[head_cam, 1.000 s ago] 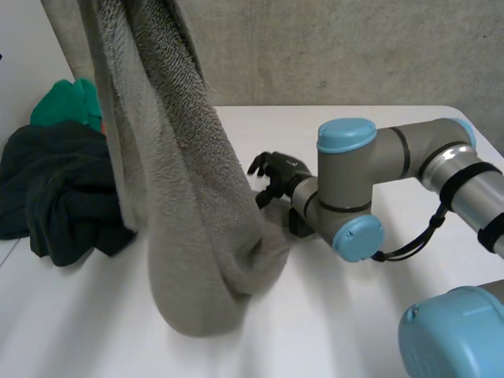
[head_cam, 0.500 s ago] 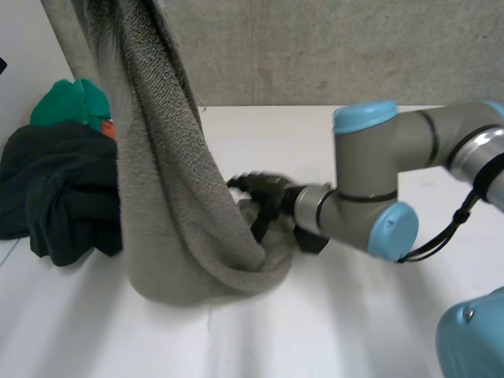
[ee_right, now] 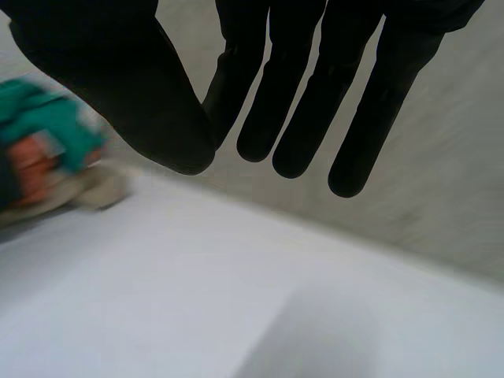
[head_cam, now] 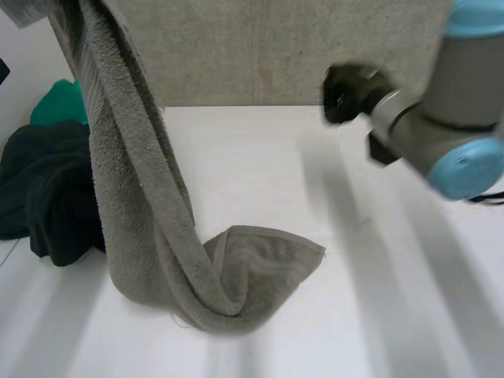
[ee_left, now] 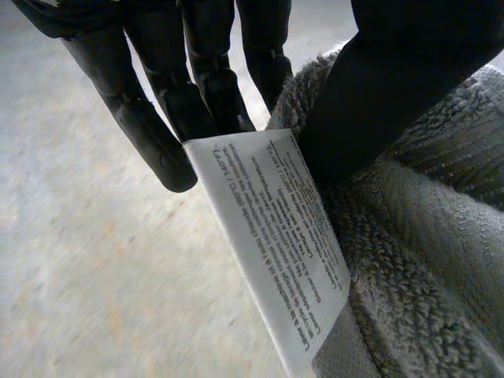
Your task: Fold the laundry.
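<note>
A grey terry towel (head_cam: pixel 142 197) hangs down from above the table's left side, and its lower end (head_cam: pixel 264 268) lies folded over on the white table (head_cam: pixel 394 307). In the left wrist view my left hand (ee_left: pixel 205 71) pinches the towel's edge (ee_left: pixel 425 260) between thumb and fingers, beside a white care label (ee_left: pixel 276 236). My right hand (head_cam: pixel 346 94) is up above the table's far right, well away from the towel. In its own wrist view the right hand (ee_right: pixel 299 94) has straight fingers with nothing in them, over the bare table (ee_right: pixel 157 299).
A heap of dark clothes (head_cam: pixel 47 197) lies at the table's left edge, with a green garment (head_cam: pixel 59 102) behind it. The green garment (ee_right: pixel 47 134) also lies far beyond my right hand's thumb. A concrete wall stands behind the table.
My right hand came off the towel's lower end and swung up and to the right. The towel was drawn left, leaving its lower end spread on the table.
</note>
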Tool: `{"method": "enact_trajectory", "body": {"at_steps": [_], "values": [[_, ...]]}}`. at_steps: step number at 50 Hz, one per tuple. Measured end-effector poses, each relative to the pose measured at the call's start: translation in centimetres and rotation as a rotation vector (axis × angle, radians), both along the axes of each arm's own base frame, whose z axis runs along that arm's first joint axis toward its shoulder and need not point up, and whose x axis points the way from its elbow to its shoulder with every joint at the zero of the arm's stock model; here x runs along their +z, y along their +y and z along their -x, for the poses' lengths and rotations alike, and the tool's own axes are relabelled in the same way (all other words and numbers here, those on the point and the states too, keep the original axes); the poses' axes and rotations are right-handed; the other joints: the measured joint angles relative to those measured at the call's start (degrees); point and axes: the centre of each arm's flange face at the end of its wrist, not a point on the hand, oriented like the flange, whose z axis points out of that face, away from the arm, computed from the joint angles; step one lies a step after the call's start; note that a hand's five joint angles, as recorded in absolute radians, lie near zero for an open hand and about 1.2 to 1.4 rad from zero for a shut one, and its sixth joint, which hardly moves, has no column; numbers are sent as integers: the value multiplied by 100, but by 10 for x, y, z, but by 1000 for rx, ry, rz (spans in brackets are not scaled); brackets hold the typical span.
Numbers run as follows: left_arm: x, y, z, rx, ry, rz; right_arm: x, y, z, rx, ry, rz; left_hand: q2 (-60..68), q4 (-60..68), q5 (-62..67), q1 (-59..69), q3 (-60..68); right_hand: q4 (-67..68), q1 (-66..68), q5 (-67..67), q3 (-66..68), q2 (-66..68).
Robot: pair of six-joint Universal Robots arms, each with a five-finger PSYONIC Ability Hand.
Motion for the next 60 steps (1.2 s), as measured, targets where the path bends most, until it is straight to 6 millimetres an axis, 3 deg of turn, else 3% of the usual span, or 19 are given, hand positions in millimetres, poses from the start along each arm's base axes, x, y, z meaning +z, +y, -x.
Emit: {"method": "enact_trajectory", "body": {"at_steps": [3,7,9,14,15,18,26,30,36,39,41,44,48,51,52,54,60], "values": [[-11,-26,-5,54,9,-49,34,-4,24,-61,-1,130,0,0,0,0,0,0,0,0,0,0],[-25,-50,-8,96,15,-112,53,1,39,-82,0,226,0,0,0,0,0,0,0,0,0,0],[-33,-57,-7,105,14,-148,52,6,41,-71,7,242,0,0,0,0,0,-175,-114,-158,-171,-157],[-45,-58,0,88,2,-214,23,21,29,20,42,173,0,0,0,0,0,-2330,-2216,-2286,-2402,-2429],[-45,-55,3,77,-1,-219,11,26,22,55,54,135,0,0,0,0,0,-3599,-3377,-3575,-3561,-3578],[-42,-45,8,51,-7,-218,-12,36,7,131,76,48,0,0,0,0,0,-4190,-3905,-4205,-4110,-4112],[-1,-2,17,-45,0,-93,-78,79,-54,394,99,-282,0,0,0,0,0,-5582,-5295,-5447,-5562,-5551],[17,16,20,-83,10,-43,-103,103,-78,491,108,-404,0,0,0,0,0,-5644,-5302,-5448,-5585,-5569],[28,30,22,-111,19,-14,-129,137,-98,581,135,-515,0,0,0,0,0,-5609,-5269,-5431,-5550,-5535],[28,32,22,-112,19,-14,-136,149,-103,601,134,-560,0,0,0,0,0,-4211,-3896,-4057,-4131,-4091],[26,30,22,-108,17,-20,-136,150,-104,598,117,-577,0,0,0,0,0,-2260,-1816,-2122,-2179,-1929],[21,25,21,-97,13,-36,-129,142,-103,574,69,-587,0,0,0,0,0,-281,-143,-202,-222,-109],[11,12,18,-71,6,-68,-102,109,-92,485,-29,-537,0,0,0,0,0,3,-140,-19,4,-1],[4,1,16,-50,4,-89,-65,68,-69,344,-112,-425,0,0,0,0,0,3,-140,12,5,-1],[3,-1,15,-45,5,-92,-60,63,-66,325,-120,-409,0,0,0,0,0,3,-140,14,5,-1],[1,-7,13,-31,8,-100,-29,37,-42,207,-164,-303,0,0,0,0,0,4,-139,42,5,-1],[0,-15,9,0,20,-106,34,11,10,18,-204,-66,0,0,0,0,0,4,-140,70,5,-1]]}}
